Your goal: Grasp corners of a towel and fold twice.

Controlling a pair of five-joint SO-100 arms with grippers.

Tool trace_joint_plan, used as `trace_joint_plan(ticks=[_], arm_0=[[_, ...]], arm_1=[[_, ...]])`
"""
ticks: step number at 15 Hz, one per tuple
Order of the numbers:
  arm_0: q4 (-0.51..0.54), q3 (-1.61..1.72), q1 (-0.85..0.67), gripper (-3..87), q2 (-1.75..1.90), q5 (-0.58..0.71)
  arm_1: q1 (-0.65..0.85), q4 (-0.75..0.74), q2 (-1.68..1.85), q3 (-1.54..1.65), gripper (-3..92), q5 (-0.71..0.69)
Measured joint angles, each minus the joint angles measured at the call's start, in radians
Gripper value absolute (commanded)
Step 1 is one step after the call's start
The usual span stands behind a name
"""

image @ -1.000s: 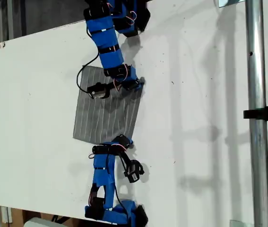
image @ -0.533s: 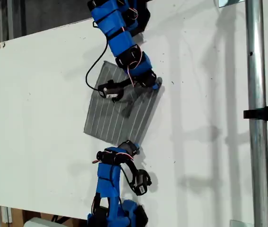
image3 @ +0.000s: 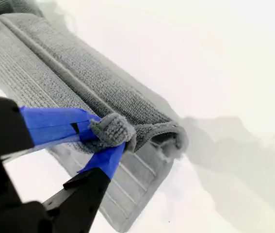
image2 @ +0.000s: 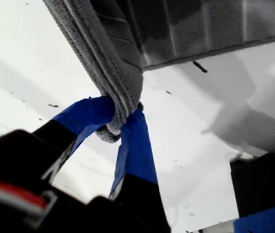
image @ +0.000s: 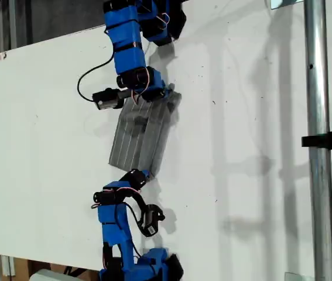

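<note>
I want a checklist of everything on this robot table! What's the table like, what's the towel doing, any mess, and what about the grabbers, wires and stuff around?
Surface: white table, a few small dark specks, long shadows.
Job's things: grey striped towel, partly folded over itself and lifted at two corners.
Clutter: nothing seen.
Grippers: my first gripper is shut on a bunched towel corner; my second gripper is shut on another corner. Both have blue-taped fingers. Which arm in the exterior view is which, I cannot tell.
Cables: a black cable loops beside the arm at the exterior view's top; thin wires run along both arms.
Surroundings: a metal pole with a black clamp at the exterior view's right.
</note>
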Motion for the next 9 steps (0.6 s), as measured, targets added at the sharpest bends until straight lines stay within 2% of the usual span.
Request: trace_joint_plan(ticks=[5,6,9], arm_0=[[-0.017,-0.302,-0.218,-2.9,-0.184,0.252],[-0.052,-0.330,-0.276,-2.9,-0.206,0.298],[-0.181,-0.364,-0.402,-3.0,-0.215,0.387]], arm_1=[[0.287,0.029,0.321,0.299,-0.2,-0.023],[0.345,0.008,0.397,0.364,-0.2,-0.054],[0.629,-0.084,0.653,0.465,-0.2,-0.282]])
